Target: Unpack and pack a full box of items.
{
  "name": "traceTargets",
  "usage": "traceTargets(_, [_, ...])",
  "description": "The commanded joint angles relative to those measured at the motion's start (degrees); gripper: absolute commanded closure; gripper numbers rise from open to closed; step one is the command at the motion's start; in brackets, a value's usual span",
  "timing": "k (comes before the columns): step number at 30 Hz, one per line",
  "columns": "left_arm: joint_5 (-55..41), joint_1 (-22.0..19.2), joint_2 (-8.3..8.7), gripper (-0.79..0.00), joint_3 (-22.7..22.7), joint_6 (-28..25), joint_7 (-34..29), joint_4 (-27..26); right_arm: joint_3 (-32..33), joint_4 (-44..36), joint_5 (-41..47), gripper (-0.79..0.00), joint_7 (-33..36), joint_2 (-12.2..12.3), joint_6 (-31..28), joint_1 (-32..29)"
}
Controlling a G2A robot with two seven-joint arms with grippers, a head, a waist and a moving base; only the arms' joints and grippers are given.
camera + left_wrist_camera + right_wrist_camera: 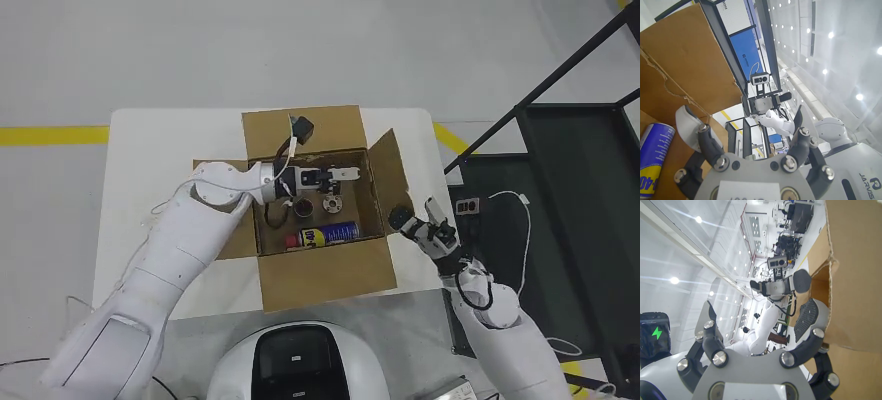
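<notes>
2 arms work at 1 open cardboard box (322, 275) that stands on a white table (150, 150) with 3 flaps folded outward and the right flap raised. The left arm comes in over the box's left side, and the left gripper (345, 175) hangs above the box's inside, close to the far wall, with its fingers spread apart. In the left wrist view the left gripper (744, 121) shows 1 white finger (687, 121) just above the blue spray can (655, 147), with the brown box (687, 66) wall rising behind.

3 things lie on the box floor. The spray can (325, 235), blue and yellow with a red cap, lies on its side along the near wall. A small round object (330, 205) sits just beyond it, and a dark object (300, 208) is beside that, toward the left arm.

The right gripper (415, 213) is outside the box, just beside the raised right flap, its fingers also spread. In the right wrist view the right gripper (757, 315) has 1 ribbed pad (806, 317) close against the torn edge of the box (853, 275) flap; whether it touches I cannot tell. A dark metal frame (560, 130) stands to the table's right.
</notes>
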Motion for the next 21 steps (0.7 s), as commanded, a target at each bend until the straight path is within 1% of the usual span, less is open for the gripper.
traceTargets(1, [2.32, 2.48, 1.15, -0.785, -2.03, 1.06, 0.02, -4.11, -0.02, 0.63, -1.82, -0.785, -3.42, -0.21, 0.3, 0.53])
traceTargets(5, [5.53, 6.8, 3.05, -0.785, -5.89, 3.67, -0.31, -10.78, -0.01, 2.88, -7.07, -0.785, -12.47, -0.77, 1.93, 2.98])
traceTargets(7, [7.02, 8.44, 3.84, -0.785, -7.73, 4.97, -0.42, -13.63, -0.99, 4.07, -12.65, -0.785, -17.87, -1.16, 3.42, 4.65])
traceTargets(12, [10.15, 11.61, 5.4, -0.785, -11.9, 7.43, 0.04, -19.33, -4.64, 7.51, -19.74, -0.785, -25.65, -2.17, 6.69, 8.37])
traceTargets(18, [12.02, 15.13, 7.08, -0.785, -17.48, 8.39, 0.28, -24.26, -7.09, 11.78, -23.6, -0.785, -26.99, -2.8, 11.34, 11.49])
traceTargets(21, [11.89, 17.11, 7.98, -0.785, -21.19, 8.38, 0.39, -26.39, -8.04, 12.74, -24.55, -0.785, -26.84, -3.06, 11.9, 12.15])
